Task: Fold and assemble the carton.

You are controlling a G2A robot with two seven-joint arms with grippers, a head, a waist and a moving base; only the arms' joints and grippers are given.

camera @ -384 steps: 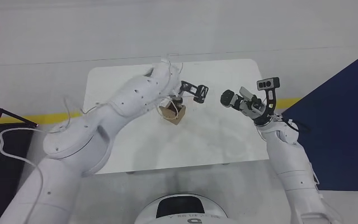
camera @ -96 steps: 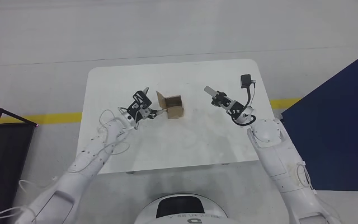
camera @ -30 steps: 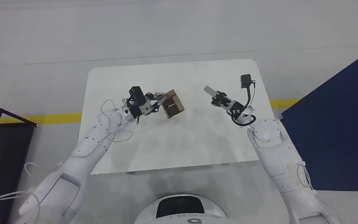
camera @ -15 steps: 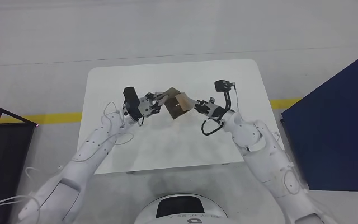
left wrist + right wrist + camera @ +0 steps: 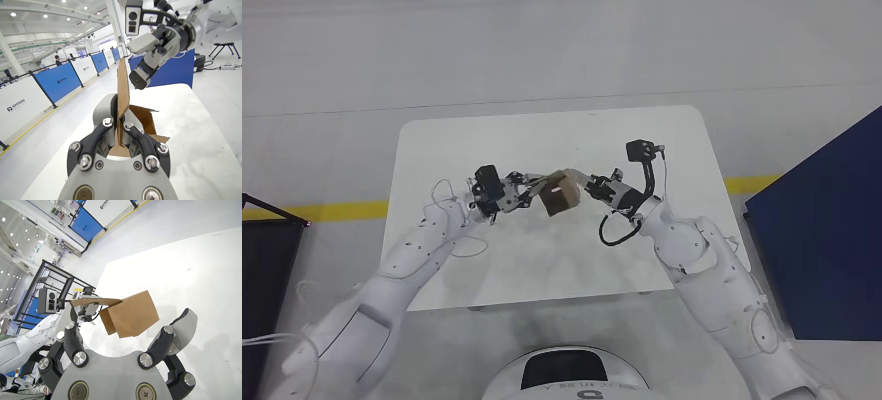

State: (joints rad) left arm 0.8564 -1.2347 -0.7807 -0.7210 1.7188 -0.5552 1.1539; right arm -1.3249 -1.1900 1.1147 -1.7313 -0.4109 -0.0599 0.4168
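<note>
Status: the carton (image 5: 560, 193) is hanging over the middle of the tabletop (image 5: 642, 250), and it looks lifted clear of the surface. My left claw (image 5: 118, 121) is pinching one flap (image 5: 123, 85) tight between its pads, and the flap is standing up on edge beyond them. My right claw (image 5: 129, 313) is gaping wide with nothing in it, facing the carton's closed side from the side nearer the tabletop's right edge. It is sitting just beside the carton, and I cannot tell whether it is touching.

Progress, as I am judging it: the walls are already forming a squared tube. The flaps are not yet folded in, with at least two splaying outward by my left claw, so no end is closed. Folding and tucking are remaining.

Change: 3.2 s back the carton is resting on the tabletop with my left claw beside it. At 1.0 s back my left claw is carrying it, with my right claw well apart toward the right edge. Now my right arm is across at the carton, which is turning slightly compared with half a second ago.
</note>
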